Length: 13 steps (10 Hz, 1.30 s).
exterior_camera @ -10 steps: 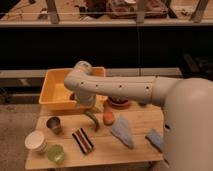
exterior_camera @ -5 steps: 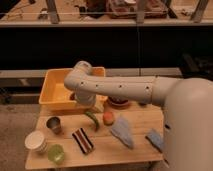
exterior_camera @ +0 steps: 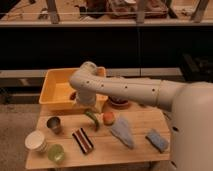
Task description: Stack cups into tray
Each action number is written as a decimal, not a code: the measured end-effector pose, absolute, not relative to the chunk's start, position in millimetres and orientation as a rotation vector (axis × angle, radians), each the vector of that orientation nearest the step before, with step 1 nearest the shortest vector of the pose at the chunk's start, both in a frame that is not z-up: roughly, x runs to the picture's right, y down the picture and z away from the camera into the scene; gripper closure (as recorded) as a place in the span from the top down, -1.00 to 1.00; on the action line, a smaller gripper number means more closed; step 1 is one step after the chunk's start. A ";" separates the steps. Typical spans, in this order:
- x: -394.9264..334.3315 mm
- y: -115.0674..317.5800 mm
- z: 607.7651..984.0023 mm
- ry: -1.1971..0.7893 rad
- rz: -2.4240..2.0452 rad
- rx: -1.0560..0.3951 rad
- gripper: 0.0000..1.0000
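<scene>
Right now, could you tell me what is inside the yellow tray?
The tray shows bare yellow floor at left. The arm and its gripper, low at the front right, cover much of the rest, with a dark red-brown object showing beside them.

No text, label, brand or number can be read on anything here.

The tray (exterior_camera: 57, 106) is smooth yellow-orange plastic with a slight sheen; of the cups, the metal tumbler (exterior_camera: 54, 124) is dull grey, the green cup (exterior_camera: 56, 153) is translucent plastic, and the white cup (exterior_camera: 36, 141) has a ribbed wall. The table (exterior_camera: 140, 152) is pale matt wood and bears two soft, crumpled cloths, one grey-blue (exterior_camera: 122, 131) and one blue (exterior_camera: 157, 140). The arm (exterior_camera: 130, 90) has a smooth white casing down to the gripper (exterior_camera: 82, 100) at the tray's near wall, where the finish is lost in shadow.
</scene>
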State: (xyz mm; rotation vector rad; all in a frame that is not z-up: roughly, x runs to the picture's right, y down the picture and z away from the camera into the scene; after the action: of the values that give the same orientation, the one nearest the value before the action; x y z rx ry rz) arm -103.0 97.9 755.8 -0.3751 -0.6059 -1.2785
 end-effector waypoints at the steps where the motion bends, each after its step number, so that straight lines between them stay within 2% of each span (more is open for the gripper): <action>1: -106.2 95.2 753.8 -0.676 -1.270 -0.304 0.60; 3: -112.7 90.7 749.9 -0.747 -1.264 -0.221 0.60; 5: -112.2 90.7 750.1 -0.746 -1.258 -0.222 0.60; 11: -166.0 147.4 795.8 -0.865 -1.362 -0.239 0.60; 13: -174.6 154.1 798.9 -0.902 -1.383 -0.234 0.60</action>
State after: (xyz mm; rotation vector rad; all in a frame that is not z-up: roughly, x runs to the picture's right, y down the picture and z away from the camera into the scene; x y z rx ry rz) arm -174.6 154.1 798.9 -0.2342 -0.9019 -1.3829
